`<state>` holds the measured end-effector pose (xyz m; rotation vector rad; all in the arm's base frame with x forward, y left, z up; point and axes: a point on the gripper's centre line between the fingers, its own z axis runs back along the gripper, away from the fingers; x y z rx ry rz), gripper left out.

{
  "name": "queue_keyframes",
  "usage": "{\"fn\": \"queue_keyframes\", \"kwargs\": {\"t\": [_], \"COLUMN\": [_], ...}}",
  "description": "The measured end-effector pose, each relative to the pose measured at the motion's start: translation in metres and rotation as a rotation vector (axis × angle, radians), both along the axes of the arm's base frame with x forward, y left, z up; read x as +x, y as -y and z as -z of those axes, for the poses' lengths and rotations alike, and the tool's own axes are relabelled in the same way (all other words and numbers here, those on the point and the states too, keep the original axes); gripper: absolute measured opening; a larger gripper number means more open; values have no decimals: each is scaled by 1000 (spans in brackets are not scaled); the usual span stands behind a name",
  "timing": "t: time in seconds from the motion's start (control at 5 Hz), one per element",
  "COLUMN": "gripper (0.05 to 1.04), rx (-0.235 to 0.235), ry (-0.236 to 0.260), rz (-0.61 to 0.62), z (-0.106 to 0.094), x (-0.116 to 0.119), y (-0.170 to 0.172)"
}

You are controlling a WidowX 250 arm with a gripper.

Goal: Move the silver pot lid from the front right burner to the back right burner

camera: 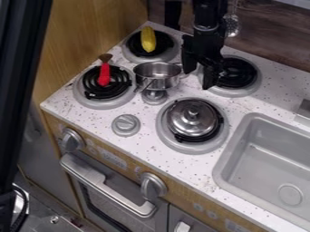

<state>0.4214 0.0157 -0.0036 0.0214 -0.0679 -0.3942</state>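
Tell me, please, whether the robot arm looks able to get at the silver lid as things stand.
Probably yes: the open gripper hangs just beyond the lid, whose knob points up, and nothing seems to lie between them; the pot stands off to one side.

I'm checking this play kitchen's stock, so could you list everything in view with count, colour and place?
metal pot: one, silver, between the burners, just left of the gripper
corn-like toy: one, yellow, rear left burner
brush: one, red handle, brown head, front left burner
pot lid: one, silver, front right burner
burners: four, black with grey rings, on the counter
countertop knobs: two, grey, one partly behind the pot
front knobs: two, silver, front panel
oven handle: one, silver, below the front knobs
sink: one, grey, right side
countertop: one, speckled white, around the burners
gripper: one, black, by the rear right burner
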Motion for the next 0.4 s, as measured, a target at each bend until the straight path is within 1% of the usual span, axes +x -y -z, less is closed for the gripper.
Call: {"fn": "queue_keyframes", "kwargs": {"t": [0.2,0.4], "gripper": [999,999], "rx": [-3,-20], "ry": [-44,-91], "rz": [-1,-11], "z": [17,37], "x": [-7,-24], "y": [0,3]}}
